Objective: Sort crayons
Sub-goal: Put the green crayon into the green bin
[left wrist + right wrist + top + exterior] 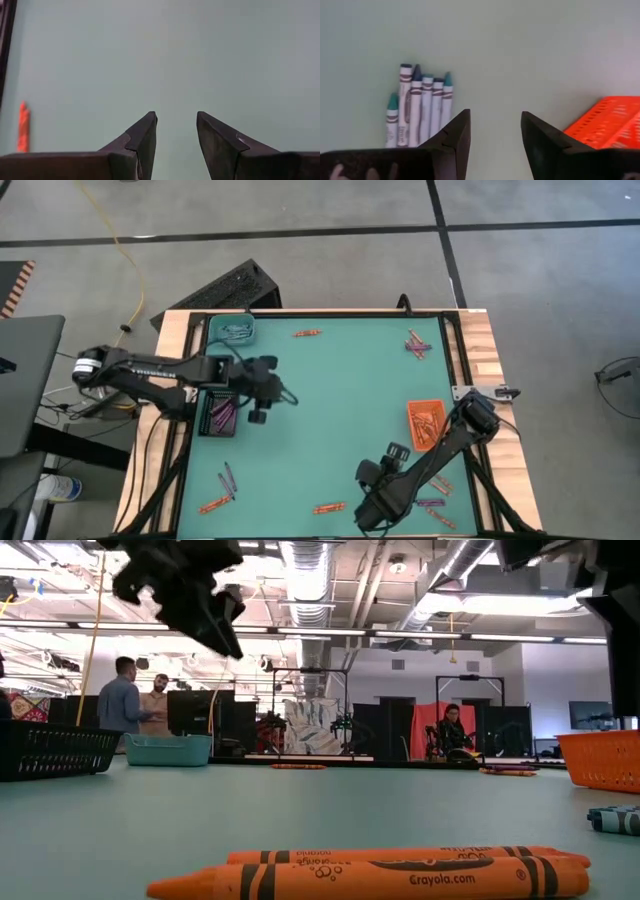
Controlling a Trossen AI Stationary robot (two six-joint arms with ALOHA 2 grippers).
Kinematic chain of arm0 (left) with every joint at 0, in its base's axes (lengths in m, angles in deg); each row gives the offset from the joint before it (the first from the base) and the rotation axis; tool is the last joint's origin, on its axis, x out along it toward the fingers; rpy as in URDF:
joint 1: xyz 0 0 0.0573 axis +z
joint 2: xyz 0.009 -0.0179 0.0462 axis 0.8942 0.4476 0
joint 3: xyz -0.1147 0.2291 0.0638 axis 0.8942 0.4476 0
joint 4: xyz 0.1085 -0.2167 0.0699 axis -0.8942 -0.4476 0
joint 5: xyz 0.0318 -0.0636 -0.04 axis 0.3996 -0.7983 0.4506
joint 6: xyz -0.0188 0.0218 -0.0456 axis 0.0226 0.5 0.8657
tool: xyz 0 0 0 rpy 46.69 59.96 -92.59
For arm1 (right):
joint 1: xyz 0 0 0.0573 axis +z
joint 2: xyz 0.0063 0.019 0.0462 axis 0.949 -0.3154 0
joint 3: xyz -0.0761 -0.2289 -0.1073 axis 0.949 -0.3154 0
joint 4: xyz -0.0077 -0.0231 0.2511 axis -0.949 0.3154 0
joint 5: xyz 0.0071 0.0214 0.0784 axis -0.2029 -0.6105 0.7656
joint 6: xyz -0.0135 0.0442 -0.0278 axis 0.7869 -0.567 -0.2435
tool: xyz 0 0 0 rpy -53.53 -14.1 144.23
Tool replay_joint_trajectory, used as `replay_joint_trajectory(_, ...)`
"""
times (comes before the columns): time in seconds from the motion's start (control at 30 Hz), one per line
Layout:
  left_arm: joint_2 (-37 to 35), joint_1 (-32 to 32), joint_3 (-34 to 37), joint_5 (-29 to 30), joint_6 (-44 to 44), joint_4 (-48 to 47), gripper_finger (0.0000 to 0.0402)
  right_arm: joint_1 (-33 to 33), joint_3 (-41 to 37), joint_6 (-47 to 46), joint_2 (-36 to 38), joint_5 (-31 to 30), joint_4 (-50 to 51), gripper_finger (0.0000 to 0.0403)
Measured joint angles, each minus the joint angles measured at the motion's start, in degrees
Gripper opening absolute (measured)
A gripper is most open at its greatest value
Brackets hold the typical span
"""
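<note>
Crayons lie scattered on the teal table: two orange ones (306,333) at the far side, a purple and orange few (418,345) far right, a small group (222,490) near left, and two orange ones (380,875) at the near edge. A row of pale blue crayons (420,112) lies flat just ahead of my right gripper (492,130), which hangs open and empty above the table near the orange tray (427,423). My left gripper (288,395) hovers open and empty over bare table, just right of the black tray (220,412) that holds purple crayons.
A teal tray (235,330) stands at the far left corner. More crayons (435,505) lie near the right arm's elbow. Two orange crayons show beside my left gripper. The table's middle is bare. People stand in the room beyond the table.
</note>
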Motion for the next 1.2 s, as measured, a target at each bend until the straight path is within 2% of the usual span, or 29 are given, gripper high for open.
replay_joint_trajectory(0.3, 0.02, -6.94, 0.00, 0.21, 1.60, 3.75, 0.0129, -0.28, -4.74, -1.88, 0.55, 2.57, -3.61, 0.0166)
replay_joint_trajectory(0.47, 0.02, -8.88, 0.00, 2.09, 1.65, 3.64, 0.0129, 0.81, -11.12, -5.74, 5.11, 2.62, -6.80, 0.0166)
replay_joint_trajectory(0.77, 0.02, -10.27, 0.00, 2.43, 1.56, 3.72, 0.0129, 2.52, -29.89, -11.67, 18.62, 2.60, -30.85, 0.0165)
replay_joint_trajectory(0.93, 0.02, -10.73, 0.00, 2.36, 1.54, 3.78, 0.0130, 2.52, -31.08, -12.50, 20.26, 1.11, -33.72, 0.0165)
replay_joint_trajectory(1.2, 0.02, -10.71, 0.02, 2.36, 1.54, 3.83, 0.0130, 2.54, -31.08, -11.62, 18.23, 1.13, -35.45, 0.0165)
